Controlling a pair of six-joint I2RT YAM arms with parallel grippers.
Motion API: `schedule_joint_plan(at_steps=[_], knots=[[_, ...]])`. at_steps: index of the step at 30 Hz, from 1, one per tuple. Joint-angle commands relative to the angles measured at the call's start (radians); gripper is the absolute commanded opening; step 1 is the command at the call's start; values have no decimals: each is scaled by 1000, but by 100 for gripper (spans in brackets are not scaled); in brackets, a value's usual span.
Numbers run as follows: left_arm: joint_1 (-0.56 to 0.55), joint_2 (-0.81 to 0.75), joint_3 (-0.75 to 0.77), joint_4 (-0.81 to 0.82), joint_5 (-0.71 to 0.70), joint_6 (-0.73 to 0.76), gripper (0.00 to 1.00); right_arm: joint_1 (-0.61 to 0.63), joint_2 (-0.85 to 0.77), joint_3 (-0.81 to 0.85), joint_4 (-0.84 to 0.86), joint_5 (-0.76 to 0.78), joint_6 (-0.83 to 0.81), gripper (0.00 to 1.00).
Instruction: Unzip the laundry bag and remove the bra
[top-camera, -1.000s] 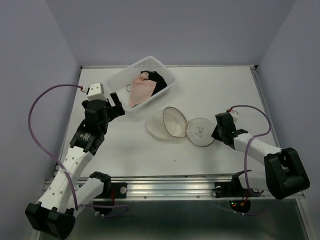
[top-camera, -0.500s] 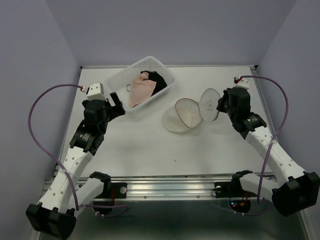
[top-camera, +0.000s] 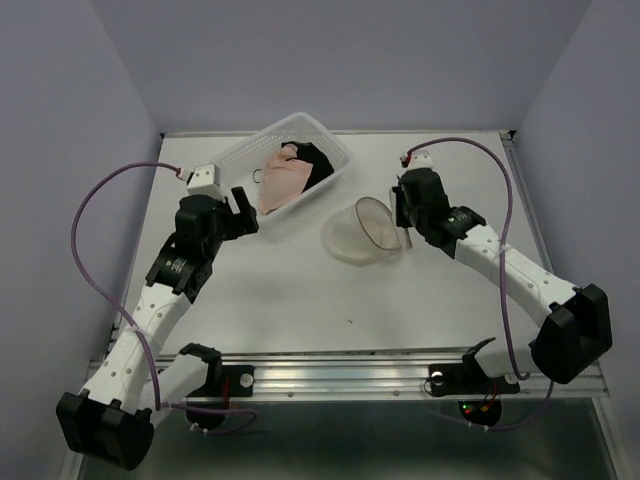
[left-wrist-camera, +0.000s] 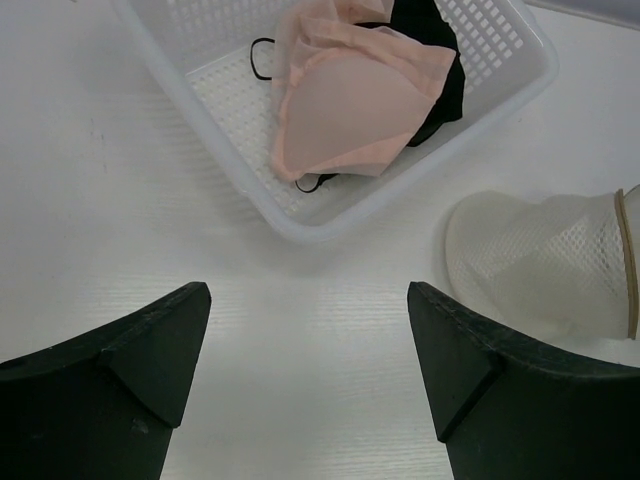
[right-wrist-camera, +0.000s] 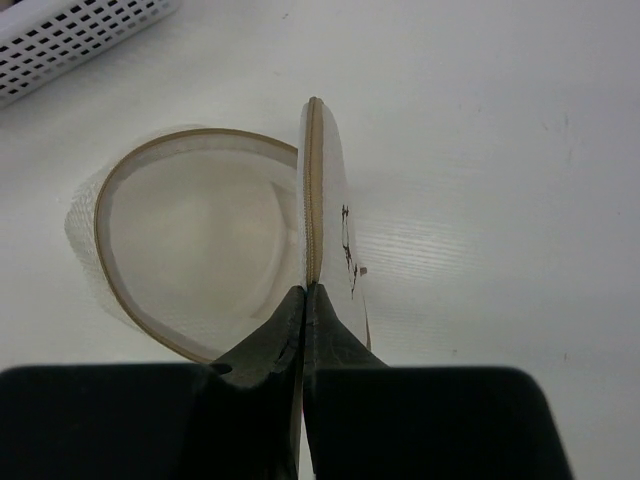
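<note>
The laundry bag (top-camera: 352, 238) lies open on the table, a round white mesh drum with a tan rim, and its inside (right-wrist-camera: 190, 230) looks empty. Its flat lid (right-wrist-camera: 333, 200) stands on edge beside the opening. My right gripper (right-wrist-camera: 307, 290) is shut on the lid's zipper edge, right of the bag (top-camera: 402, 212). The bra (top-camera: 287, 175), pale pink with a black part, lies in the white basket (top-camera: 236, 156). My left gripper (top-camera: 238, 208) stands open above bare table just in front of the basket, with nothing between its fingers (left-wrist-camera: 308, 300). The bra (left-wrist-camera: 360, 100) shows ahead of it.
The rectangular white plastic basket (left-wrist-camera: 515, 85) sits at the back left, close to the bag's mesh side (left-wrist-camera: 540, 260). Grey walls close in the table on the left, back and right. A metal rail runs along the near edge (top-camera: 340, 375).
My right gripper has lifted the lid off the table on the right and swung it left until it stands on edge by the bag's mouth. The left gripper has shifted slightly right.
</note>
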Motion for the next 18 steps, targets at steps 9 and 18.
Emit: schedule_joint_plan(at_steps=[9,18], knots=[[-21,50,-9,91,213,-77,75,138,175,172,26,61,-79,1],[-21,62,-16,88,215,-66,71,262,330,239,26,117,-76,1]])
